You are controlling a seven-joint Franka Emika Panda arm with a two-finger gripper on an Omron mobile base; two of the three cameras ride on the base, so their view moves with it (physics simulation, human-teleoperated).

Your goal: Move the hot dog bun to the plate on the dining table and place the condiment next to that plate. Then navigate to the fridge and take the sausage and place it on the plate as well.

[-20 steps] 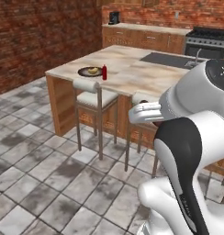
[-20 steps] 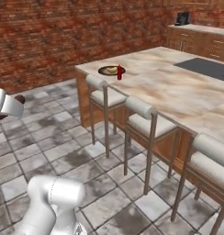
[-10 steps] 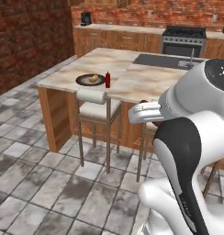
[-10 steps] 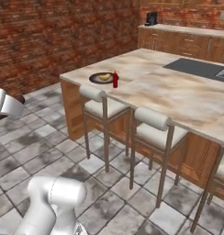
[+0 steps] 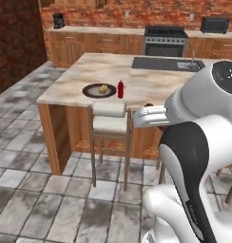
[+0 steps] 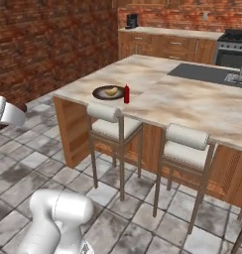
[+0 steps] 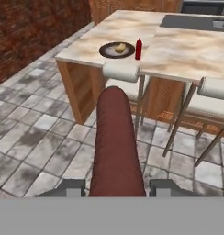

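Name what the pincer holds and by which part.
The pincer is shut on the sausage, gripping its middle; an end juts out on either side.

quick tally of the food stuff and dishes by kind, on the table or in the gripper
plate: 1
bun: 1, on the plate
condiment: 1, beside the plate
sausage: 1, in the gripper
total: 4

Your base has driven and turned, so the whole picture has shifted; the things themselves did not move. In the left base view the worktop (image 5: 137, 71) now sits nearer the middle and looks bigger. The plate (image 5: 99, 90) and the red bottle (image 5: 120, 88) now show near the middle of the frame. The stove (image 5: 165, 40) now shows at the top.
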